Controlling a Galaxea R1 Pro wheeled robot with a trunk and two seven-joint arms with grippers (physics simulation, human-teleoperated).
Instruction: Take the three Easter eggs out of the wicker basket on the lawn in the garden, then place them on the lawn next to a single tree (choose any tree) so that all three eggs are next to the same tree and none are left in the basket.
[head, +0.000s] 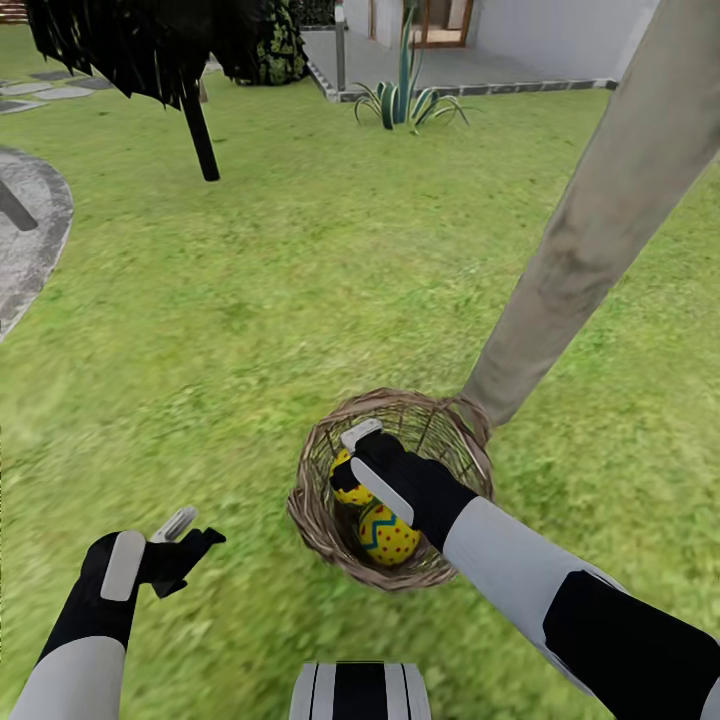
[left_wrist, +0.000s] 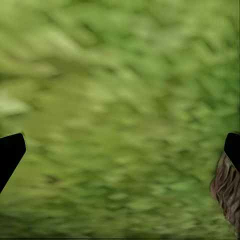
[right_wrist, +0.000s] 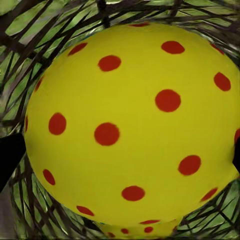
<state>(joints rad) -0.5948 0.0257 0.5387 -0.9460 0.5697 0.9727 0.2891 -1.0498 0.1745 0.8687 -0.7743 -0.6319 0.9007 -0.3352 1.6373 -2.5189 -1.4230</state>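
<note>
Reaching into the wicker basket (head: 330, 520), the right end effector (head: 352, 462) sits directly over a yellow red-dotted Easter egg (right_wrist: 132, 130), fingers spread to either side of it; actual contact cannot be determined. A second egg (head: 388, 534) lies beside it inside the basket, which stands on the lawn (head: 300, 280) just beside the pale tree trunk (head: 590, 220). The left end effector (head: 185, 545) hovers over grass near the basket, fingers wide apart and empty.

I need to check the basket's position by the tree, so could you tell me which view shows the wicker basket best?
The head view: the whole wicker basket sits on the lawn at the trunk's foot. The right wrist view shows just weave around an egg; the left wrist view catches a brown edge.
</note>
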